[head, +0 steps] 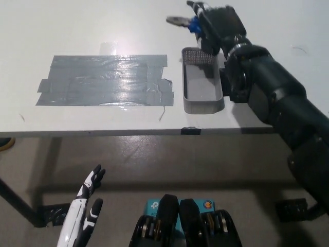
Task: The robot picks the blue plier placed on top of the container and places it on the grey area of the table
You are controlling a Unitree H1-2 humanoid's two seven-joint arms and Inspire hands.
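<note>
My black right hand (216, 23) is shut on the blue plier (184, 21), holding it in the air above the far end of the grey container (201, 88). The plier's metal nose points left and its blue handles vanish into my hand. The container sits on the white table with nothing visible inside it. The grey taped area (105, 80) lies to the left of the container, a small gap from its left side. My white left hand (85, 213) hangs open at the lower left, below the table edge.
The white table (103, 25) extends far behind the grey area and container. Its front edge (103, 133) runs across the middle of the view. A black frame lies to the right of the container, mostly hidden by my right arm.
</note>
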